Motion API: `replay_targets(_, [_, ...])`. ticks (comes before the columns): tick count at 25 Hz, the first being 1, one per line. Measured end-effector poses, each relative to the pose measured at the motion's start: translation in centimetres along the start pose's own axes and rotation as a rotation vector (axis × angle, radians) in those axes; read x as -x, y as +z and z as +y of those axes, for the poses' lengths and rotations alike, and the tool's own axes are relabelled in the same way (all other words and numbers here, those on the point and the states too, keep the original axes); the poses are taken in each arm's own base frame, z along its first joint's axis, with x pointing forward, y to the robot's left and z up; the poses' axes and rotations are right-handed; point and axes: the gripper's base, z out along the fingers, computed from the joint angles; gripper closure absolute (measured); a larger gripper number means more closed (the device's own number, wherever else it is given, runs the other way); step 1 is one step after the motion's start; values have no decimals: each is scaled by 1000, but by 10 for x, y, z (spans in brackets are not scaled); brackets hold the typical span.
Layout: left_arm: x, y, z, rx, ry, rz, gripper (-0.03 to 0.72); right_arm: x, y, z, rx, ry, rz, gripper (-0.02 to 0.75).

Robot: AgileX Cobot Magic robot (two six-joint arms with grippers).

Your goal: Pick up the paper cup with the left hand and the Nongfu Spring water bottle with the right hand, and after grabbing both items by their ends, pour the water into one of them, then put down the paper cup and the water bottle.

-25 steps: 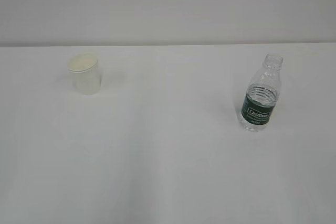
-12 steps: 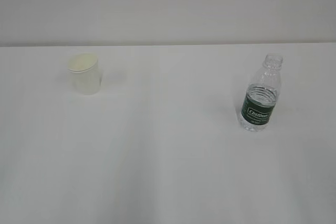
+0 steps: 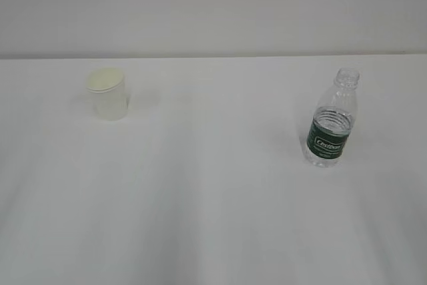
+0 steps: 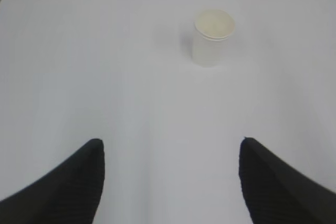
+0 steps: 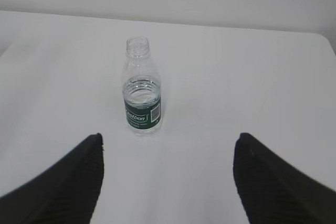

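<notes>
Your cup (image 3: 107, 95) stands upright on the white table (image 3: 213, 198), far left, and the uncapped bottle (image 3: 330, 121) stands upright well apart on the right, water (image 5: 142, 103) partway up it. Your left gripper (image 4: 170, 150) and right gripper (image 5: 168, 145) both gape wide, empty, short of their targets.

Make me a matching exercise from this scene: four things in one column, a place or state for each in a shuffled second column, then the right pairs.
Things:
1. cream-white paper cup
2. clear ribbed plastic water bottle with dark green label
3. left black two-finger gripper
4. white table

States:
A. uncapped, upright on the right
B. open, holding nothing, cup ahead of it
C. upright on the left, far from the bottle
D. carries both cup and bottle

Pairs: 1-C, 2-A, 3-B, 4-D
</notes>
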Motion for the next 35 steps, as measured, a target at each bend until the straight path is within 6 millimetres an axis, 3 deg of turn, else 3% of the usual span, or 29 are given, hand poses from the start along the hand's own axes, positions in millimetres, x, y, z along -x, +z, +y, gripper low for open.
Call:
replay_targets(14, [5,68,4,26,0,106,112,10,36,-4,-22,2,-73,163])
replay_targets(19, [6,85,5,32,-2,104,112,3,53,-4,-27,2,-67,164])
replay_targets(30, [-8,102,9,39,-40,11,113,-4,87,-5,-33,5,-29,164])
replay_targets(35, [-18,104,-5,-27,27,-28,117,-8,95,-5,-38,16,-41,164])
